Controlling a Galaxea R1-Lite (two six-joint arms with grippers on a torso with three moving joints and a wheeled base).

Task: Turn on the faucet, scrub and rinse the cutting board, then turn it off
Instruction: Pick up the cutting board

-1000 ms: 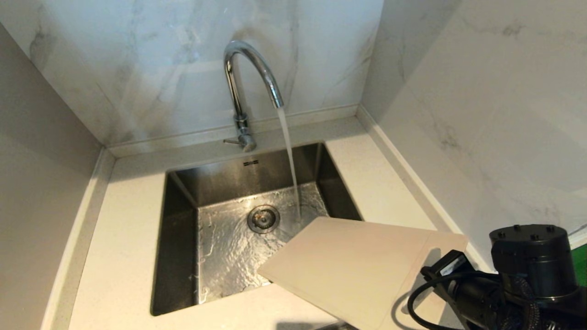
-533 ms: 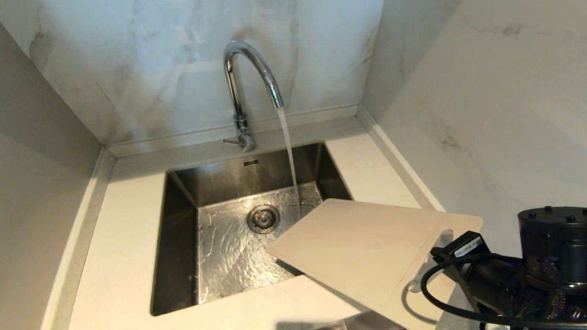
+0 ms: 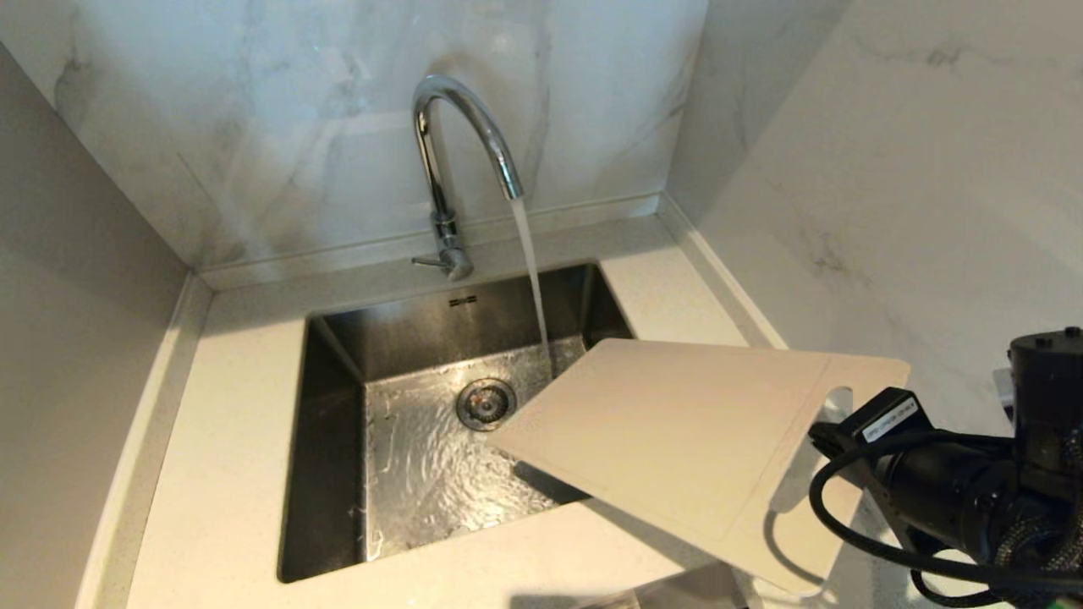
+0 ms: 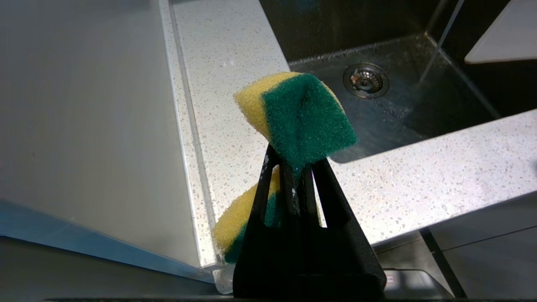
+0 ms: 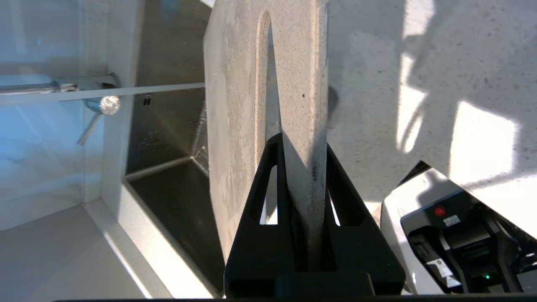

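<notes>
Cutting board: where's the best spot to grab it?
Grip the cutting board by the strip beside its handle slot, coming from that end, as the right gripper does. That leaves the wide flat face free for water from the faucet.

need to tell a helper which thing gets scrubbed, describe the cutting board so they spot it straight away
Start at the steel sink under the running faucet in the marble corner. The cutting board is the thin pale beige slab held tilted over the sink's right front corner by the right end effector, which grips it beside the handle slot. It is the only flat board there; the sponge is small, yellow and green.
</notes>
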